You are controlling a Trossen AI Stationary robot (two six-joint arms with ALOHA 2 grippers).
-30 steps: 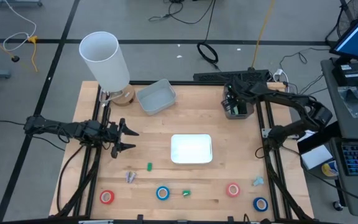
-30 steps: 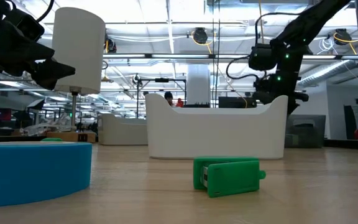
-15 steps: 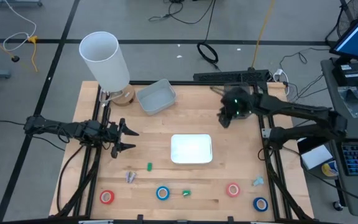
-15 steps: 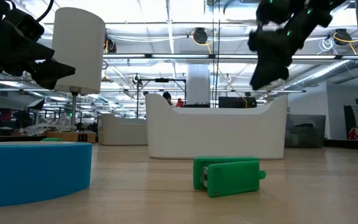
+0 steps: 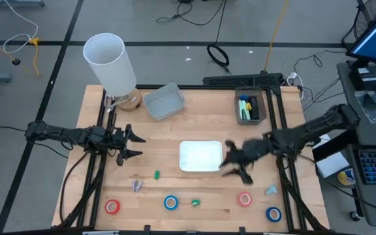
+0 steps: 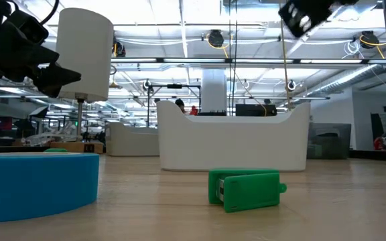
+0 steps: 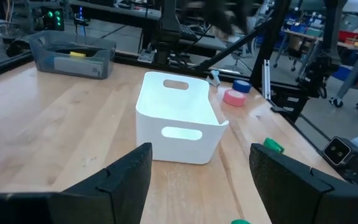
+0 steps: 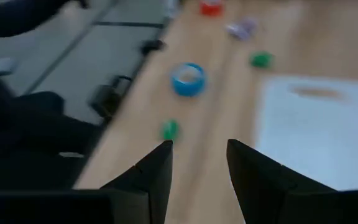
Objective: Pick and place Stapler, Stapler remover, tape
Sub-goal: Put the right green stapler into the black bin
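Red tape rolls (image 5: 112,207) (image 5: 244,199) and blue tape rolls (image 5: 170,203) (image 5: 273,213) lie flat near the table's near edge. Two small green staplers (image 5: 156,174) (image 5: 195,203) and two pale staple removers (image 5: 136,185) (image 5: 270,190) lie among them. My right gripper (image 5: 234,163) hovers open and empty just right of the white bin (image 5: 201,156), above the table. Its wrist view (image 8: 197,168) looks down on a blue roll (image 8: 187,79) and a green stapler (image 8: 170,129). My left gripper (image 5: 132,145) waits open and empty left of the bin.
An empty grey bin (image 5: 164,101) and a grey bin holding small items (image 5: 250,108) stand at the far side. A tall white cylinder (image 5: 109,62) stands at the far left. Bare wood lies between the white bin and the row of rolls.
My right gripper has swung from over the far right grey bin toward the table's near edge and a little left. It now hangs beside the white bin's right side. Nothing on the table has moved.
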